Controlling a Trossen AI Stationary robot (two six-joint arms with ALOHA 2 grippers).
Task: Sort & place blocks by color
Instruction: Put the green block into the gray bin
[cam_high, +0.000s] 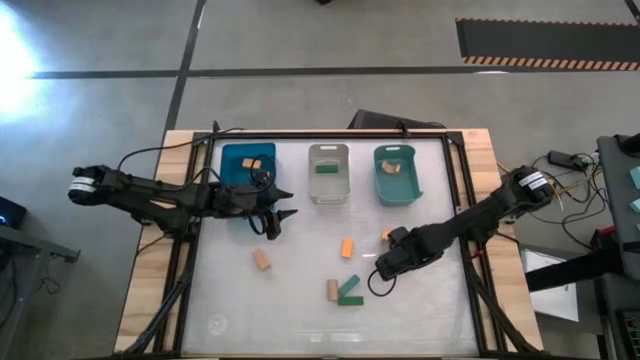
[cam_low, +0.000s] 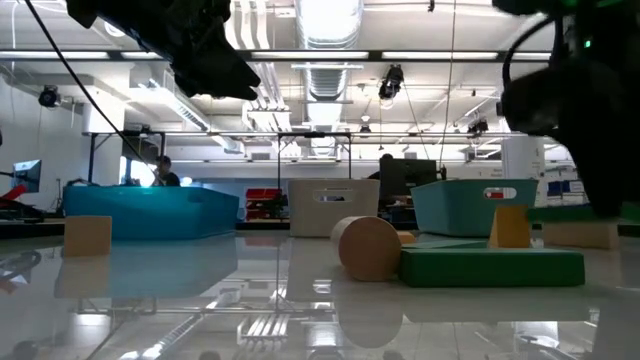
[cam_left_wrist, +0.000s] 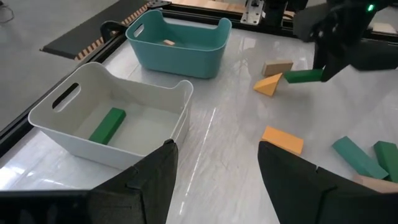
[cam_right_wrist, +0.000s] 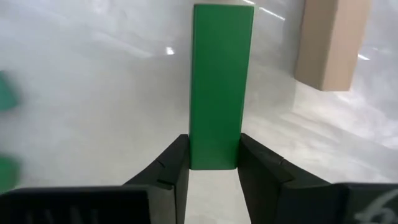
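White tabletop fills the centre: your right gripper (cam_right_wrist: 213, 163) is clenched on a green bar (cam_right_wrist: 219, 81) at lower right, its long axis running straight out from the fingers. Clear bin (cam_high: 329, 172) lies toward upper centre; left gripper (cam_high: 278, 222) waits released.

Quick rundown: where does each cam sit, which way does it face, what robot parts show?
High: overhead, straight down; both arms, three bins.
Low: table height, level across; arms dark overhead, green bar near.
Left wrist: past open left gripper toward clear bin.
Right wrist: right gripper shut on green block.
Shared: left wrist also shows that green block.
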